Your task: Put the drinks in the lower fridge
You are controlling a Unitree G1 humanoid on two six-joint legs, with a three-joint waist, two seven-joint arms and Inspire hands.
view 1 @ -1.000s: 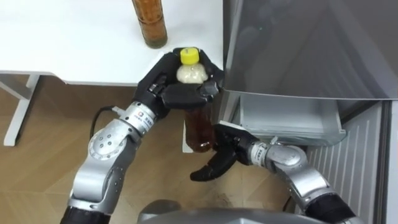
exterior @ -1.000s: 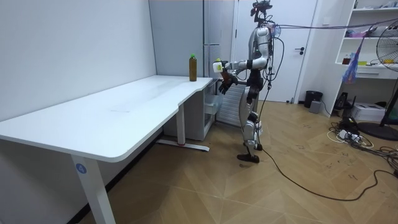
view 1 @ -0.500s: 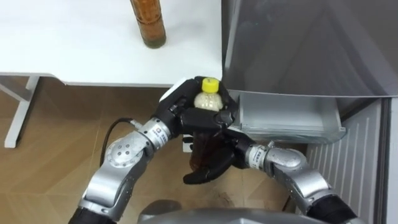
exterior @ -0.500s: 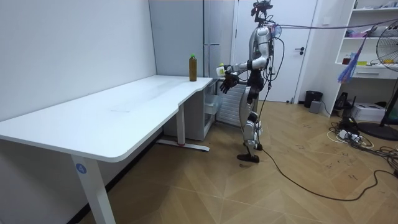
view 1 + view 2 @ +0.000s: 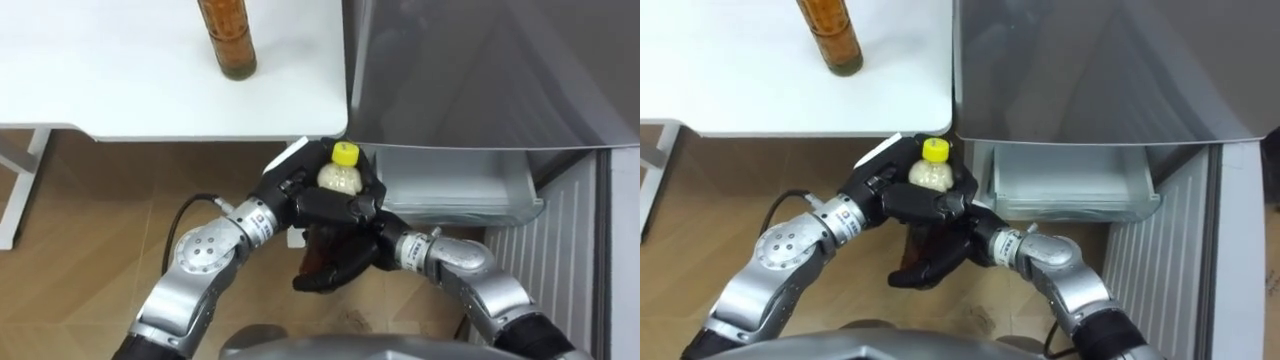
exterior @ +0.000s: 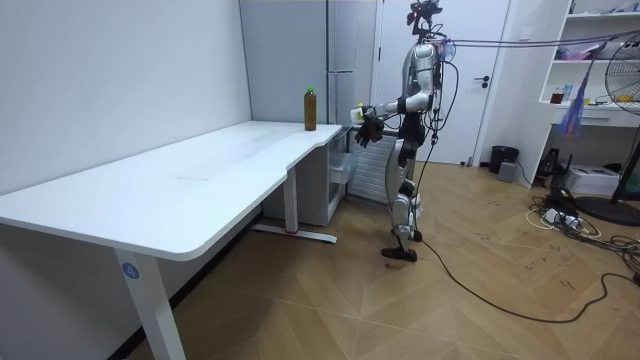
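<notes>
A brown drink bottle with a yellow cap is held upright by its shoulder, with my left hand shut round it. My right hand lies against the bottle's lower part with relaxed fingers reaching left. The bottle hangs just in front of the open lower fridge drawer, near its left front corner. A second brown bottle stands on the white table. In the room view I stand facing the fridge at the table's far end, with the held bottle at chest height.
The grey upper fridge door overhangs the drawer. To the right of the drawer a ribbed grey panel runs down. The table's corner sits just beyond the hands. Wooden floor lies below.
My left hand has carried the yellow-capped bottle rightward and nearer to the drawer. My right hand now lies against the bottle's lower part.
</notes>
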